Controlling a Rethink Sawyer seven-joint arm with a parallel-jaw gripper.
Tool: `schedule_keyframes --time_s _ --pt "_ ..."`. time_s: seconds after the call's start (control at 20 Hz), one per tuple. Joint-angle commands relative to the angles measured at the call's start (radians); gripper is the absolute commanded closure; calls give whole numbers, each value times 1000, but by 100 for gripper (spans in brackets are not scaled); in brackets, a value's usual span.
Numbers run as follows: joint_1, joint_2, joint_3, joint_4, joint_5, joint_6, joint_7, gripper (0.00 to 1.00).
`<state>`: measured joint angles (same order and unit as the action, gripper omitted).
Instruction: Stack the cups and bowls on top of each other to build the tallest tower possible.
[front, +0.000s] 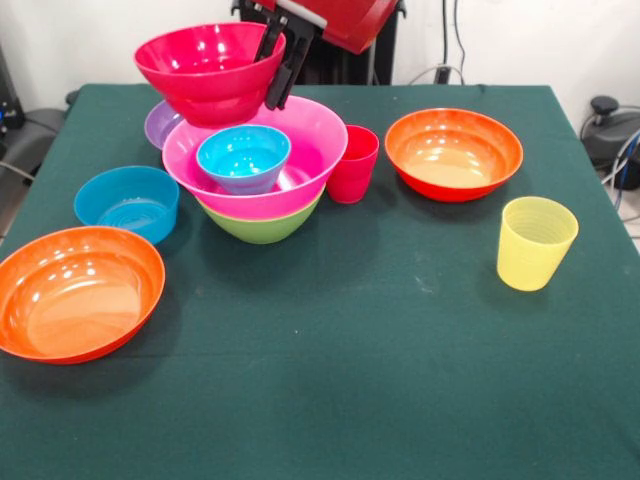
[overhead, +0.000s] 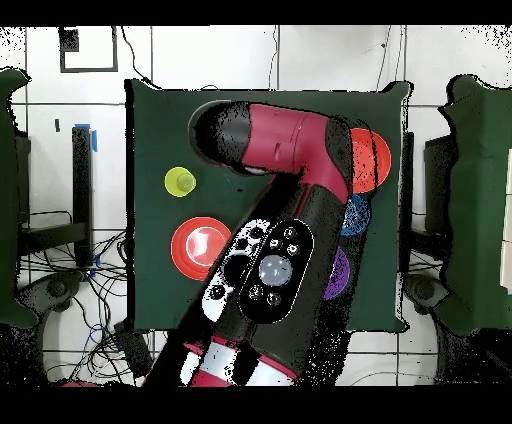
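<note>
Red-pink bowl (front: 210, 70) hangs pinched by its right rim in my pincer (front: 283, 65), held clear above the tower (front: 255, 170) so I can nest it over the small blue bowl (front: 243, 157).

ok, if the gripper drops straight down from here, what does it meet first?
Likely the large pink bowl of the tower: the gripper, holding the red-pink bowl by its rim, hangs roughly above it. Depth is uncertain.
</note>
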<state>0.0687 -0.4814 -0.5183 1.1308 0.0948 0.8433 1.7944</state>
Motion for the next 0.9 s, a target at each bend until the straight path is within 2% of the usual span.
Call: schedule_keyframes --time_s 0.05,0.9 --pt "2 30 23 100 -78 110 87 100" --pt "-12 9 56 227 -71 -16 48 100"
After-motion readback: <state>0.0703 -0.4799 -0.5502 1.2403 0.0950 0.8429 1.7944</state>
